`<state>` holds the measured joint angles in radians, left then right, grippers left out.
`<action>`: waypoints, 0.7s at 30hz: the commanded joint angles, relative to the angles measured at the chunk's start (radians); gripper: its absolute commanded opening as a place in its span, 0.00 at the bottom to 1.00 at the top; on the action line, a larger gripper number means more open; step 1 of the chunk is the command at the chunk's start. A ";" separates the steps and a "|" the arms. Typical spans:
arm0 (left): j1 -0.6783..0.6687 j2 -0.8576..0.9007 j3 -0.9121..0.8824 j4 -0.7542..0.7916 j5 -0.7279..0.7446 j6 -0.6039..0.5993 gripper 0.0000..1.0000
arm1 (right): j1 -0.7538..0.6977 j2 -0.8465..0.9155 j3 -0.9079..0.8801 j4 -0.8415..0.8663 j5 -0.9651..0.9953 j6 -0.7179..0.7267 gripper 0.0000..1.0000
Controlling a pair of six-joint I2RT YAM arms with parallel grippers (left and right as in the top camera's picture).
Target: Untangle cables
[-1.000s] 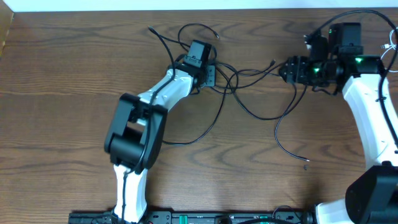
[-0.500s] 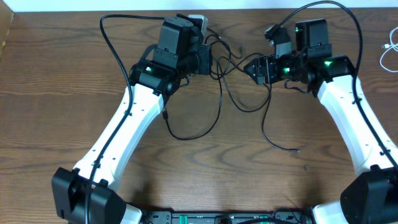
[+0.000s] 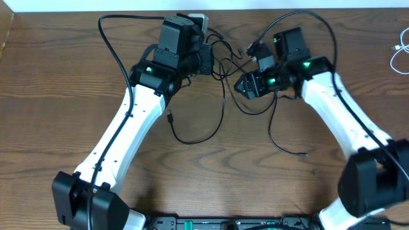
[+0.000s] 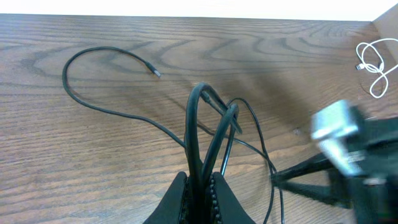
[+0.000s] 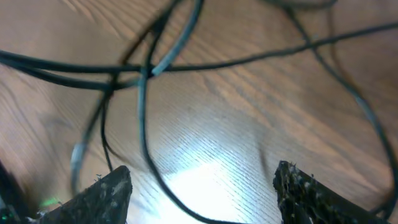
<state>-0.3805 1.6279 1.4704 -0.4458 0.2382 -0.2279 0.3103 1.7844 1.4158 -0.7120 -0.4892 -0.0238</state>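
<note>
- Where the table (image 3: pixel 51 76) lies bare, at the left and across the near middle, room is widest; its far edge runs just behind both wrists, and its left edge shows at the far left corner.
- Left arm (image 3: pixel 121 137) slants from the near left up to the far middle, fencing off the left side of the tangle.
- Right arm (image 3: pixel 345 121) slants in from the near right, its wrist close to the left one, with only a narrow gap between them.
- Thick arm wires (image 3: pixel 112 38) arch over the far strip, one above each wrist.
- Cables (image 3: pixel 223 67) lie bunched between the two wrists near the far edge. One black loop sags toward the near middle, and a free end (image 3: pixel 303 153) trails near the right arm.
- White cord (image 3: pixel 397 54) lies coiled at the right edge, well apart from the tangle.
- Left gripper (image 4: pixel 200 180) is pinched tight on black cables, which rise from its fingers in a raised loop off the wood.
- Right gripper (image 5: pixel 202 186) stands wide above the wood and grips nothing. Blurred black strands cross ahead of its fingers (image 5: pixel 115 186).
</note>
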 commanded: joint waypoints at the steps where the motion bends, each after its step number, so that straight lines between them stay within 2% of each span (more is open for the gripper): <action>1: 0.005 -0.002 0.007 0.002 0.016 0.006 0.08 | 0.047 0.054 -0.006 0.021 0.005 -0.031 0.71; 5: 0.006 -0.011 0.007 0.002 0.016 0.006 0.07 | 0.078 0.104 -0.006 0.051 0.005 -0.030 0.69; 8: 0.006 -0.014 0.007 0.001 0.016 0.006 0.07 | 0.092 0.127 -0.006 0.076 0.006 -0.030 0.64; 9: 0.006 -0.014 0.007 0.001 0.016 0.006 0.08 | 0.097 0.132 -0.006 0.085 0.010 -0.028 0.59; 10: 0.007 -0.014 0.007 0.001 0.016 0.006 0.07 | 0.100 0.134 -0.006 0.093 0.027 -0.016 0.47; 11: 0.010 -0.014 0.007 0.001 0.016 0.005 0.07 | 0.100 0.135 -0.006 0.097 0.052 0.001 0.29; 13: 0.017 -0.014 0.007 0.000 0.016 0.005 0.07 | 0.098 0.132 -0.005 0.105 0.116 0.045 0.01; 17: 0.045 -0.014 0.007 0.001 0.006 -0.007 0.08 | 0.071 0.092 0.000 0.102 0.114 0.056 0.01; 21: 0.087 -0.014 0.007 -0.016 -0.055 -0.035 0.07 | 0.013 -0.070 0.006 0.074 0.086 0.056 0.01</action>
<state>-0.3271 1.6279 1.4704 -0.4496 0.2325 -0.2394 0.3733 1.8786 1.4120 -0.6319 -0.4042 0.0124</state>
